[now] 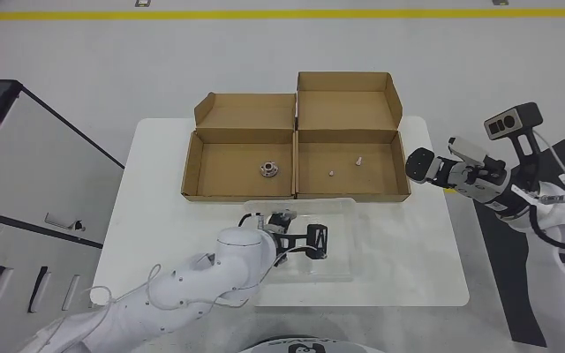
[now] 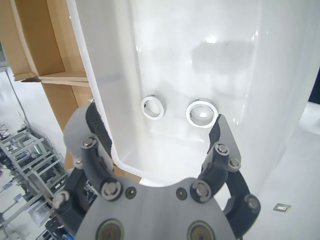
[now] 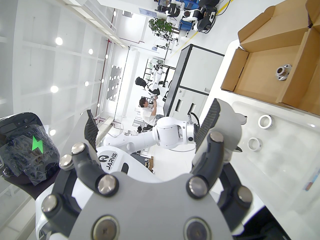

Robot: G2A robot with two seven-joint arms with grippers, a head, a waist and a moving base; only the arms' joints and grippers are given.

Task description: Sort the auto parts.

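Two metal rings (image 2: 153, 106) (image 2: 202, 112) lie on the floor of the white tray (image 2: 252, 81) at the table's front. My left gripper (image 2: 157, 126) is open at the tray's end. One finger (image 2: 96, 123) shows behind the tray wall on the box side. The other finger (image 2: 218, 131) is inside, just short of a ring. From above, the left gripper (image 1: 300, 234) hangs over the tray (image 1: 346, 207). A flanged hub (image 1: 267, 168) lies in the left cardboard box (image 1: 191, 168). My right gripper (image 3: 150, 124) is open and holds nothing, off the table's right side (image 1: 411, 166).
The right cardboard box (image 1: 399, 168) holds two small screws (image 1: 331, 173) (image 1: 359, 161). Both boxes stand side by side behind the tray with their lids folded back. A black-and-white cabinet (image 1: 35, 176) stands to the left of the table.
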